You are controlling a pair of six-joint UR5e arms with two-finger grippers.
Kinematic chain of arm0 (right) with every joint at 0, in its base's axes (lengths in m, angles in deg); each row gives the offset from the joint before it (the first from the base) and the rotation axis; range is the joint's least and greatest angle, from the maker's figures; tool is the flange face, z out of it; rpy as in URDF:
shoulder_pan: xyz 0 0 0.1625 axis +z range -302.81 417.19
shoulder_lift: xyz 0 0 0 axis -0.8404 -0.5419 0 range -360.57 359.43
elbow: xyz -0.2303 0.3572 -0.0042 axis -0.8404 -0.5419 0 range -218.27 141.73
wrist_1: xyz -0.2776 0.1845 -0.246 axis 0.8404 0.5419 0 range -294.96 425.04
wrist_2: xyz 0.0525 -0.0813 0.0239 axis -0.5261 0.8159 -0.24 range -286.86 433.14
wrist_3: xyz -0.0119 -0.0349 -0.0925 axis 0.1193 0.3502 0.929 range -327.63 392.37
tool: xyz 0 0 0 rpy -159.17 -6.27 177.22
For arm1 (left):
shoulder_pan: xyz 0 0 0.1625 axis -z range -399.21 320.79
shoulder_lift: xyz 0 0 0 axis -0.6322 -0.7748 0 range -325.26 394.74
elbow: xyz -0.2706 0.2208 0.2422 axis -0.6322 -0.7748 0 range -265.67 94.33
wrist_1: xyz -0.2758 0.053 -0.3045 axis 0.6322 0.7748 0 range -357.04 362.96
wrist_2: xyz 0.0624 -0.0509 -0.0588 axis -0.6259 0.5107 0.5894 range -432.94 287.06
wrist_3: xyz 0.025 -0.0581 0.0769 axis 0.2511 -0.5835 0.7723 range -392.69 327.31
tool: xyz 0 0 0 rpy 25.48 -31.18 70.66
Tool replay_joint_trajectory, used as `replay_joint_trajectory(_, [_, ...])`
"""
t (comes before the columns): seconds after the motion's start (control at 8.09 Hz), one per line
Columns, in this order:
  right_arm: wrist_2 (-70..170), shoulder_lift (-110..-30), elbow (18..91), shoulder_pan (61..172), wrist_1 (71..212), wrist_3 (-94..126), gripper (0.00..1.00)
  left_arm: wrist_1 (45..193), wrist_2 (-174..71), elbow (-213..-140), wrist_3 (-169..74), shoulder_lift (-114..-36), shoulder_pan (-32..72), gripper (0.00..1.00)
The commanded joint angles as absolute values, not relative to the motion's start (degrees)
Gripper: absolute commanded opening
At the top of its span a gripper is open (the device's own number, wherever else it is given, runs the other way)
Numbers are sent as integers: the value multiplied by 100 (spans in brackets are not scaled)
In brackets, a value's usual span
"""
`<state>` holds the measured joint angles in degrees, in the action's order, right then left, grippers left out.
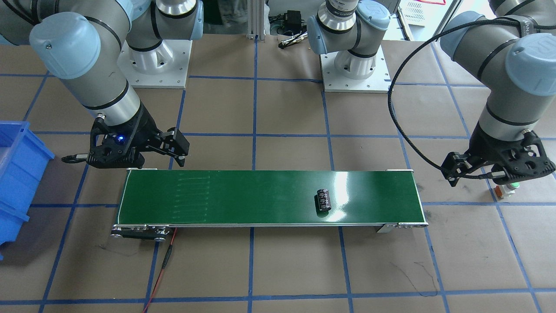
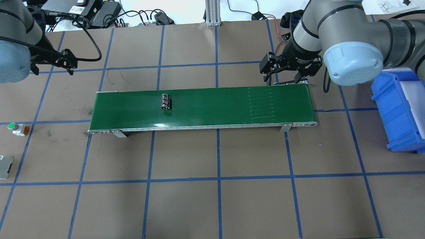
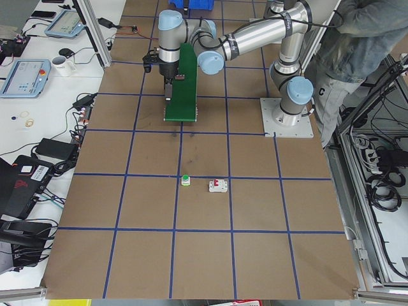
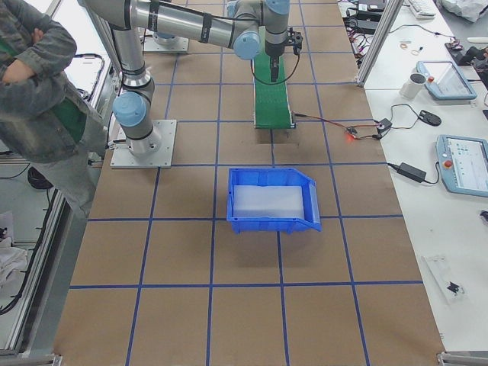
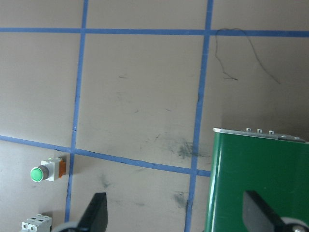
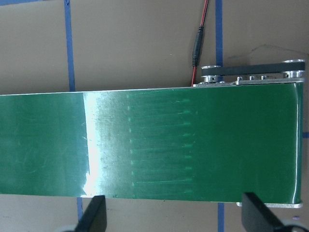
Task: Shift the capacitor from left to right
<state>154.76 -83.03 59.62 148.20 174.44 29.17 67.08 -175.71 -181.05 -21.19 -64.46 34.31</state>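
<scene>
The capacitor (image 1: 322,200), a small dark cylinder with pale stripes, lies on its side on the green conveyor belt (image 1: 243,198), toward the robot's left end; it also shows in the overhead view (image 2: 165,101). My left gripper (image 2: 66,63) is open and empty, held off the belt's left end beyond its far corner; its wrist view shows two spread fingers (image 5: 96,212) over brown paper. My right gripper (image 2: 282,79) is open and empty, above the far edge of the belt's right end, with its fingers (image 6: 94,215) spread wide.
A green-topped push button (image 5: 46,171) and a white breaker (image 3: 218,186) sit on the table left of the belt. A blue bin (image 2: 398,109) stands right of the belt. A red wire (image 1: 167,261) runs from the belt's right end. A person (image 4: 46,84) stands behind the robot.
</scene>
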Motion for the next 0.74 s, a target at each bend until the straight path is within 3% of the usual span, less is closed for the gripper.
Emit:
replay_joint_trajectory(0.0, [15444, -8161, 5981, 15016, 17613, 2842, 98, 6668, -17560, -18059, -1602, -6265, 2814, 100])
replay_joint_trajectory(0.37, [15110, -7863, 5990, 15070, 17972, 2850, 98, 7542, -17243, -18068, -1581, -5975, 2792, 100])
replay_joint_trajectory(0.62, [15119, -7722, 6008, 15070, 18035, 2850, 92, 8125, -17279, -18050, -1617, -5659, 3091, 100])
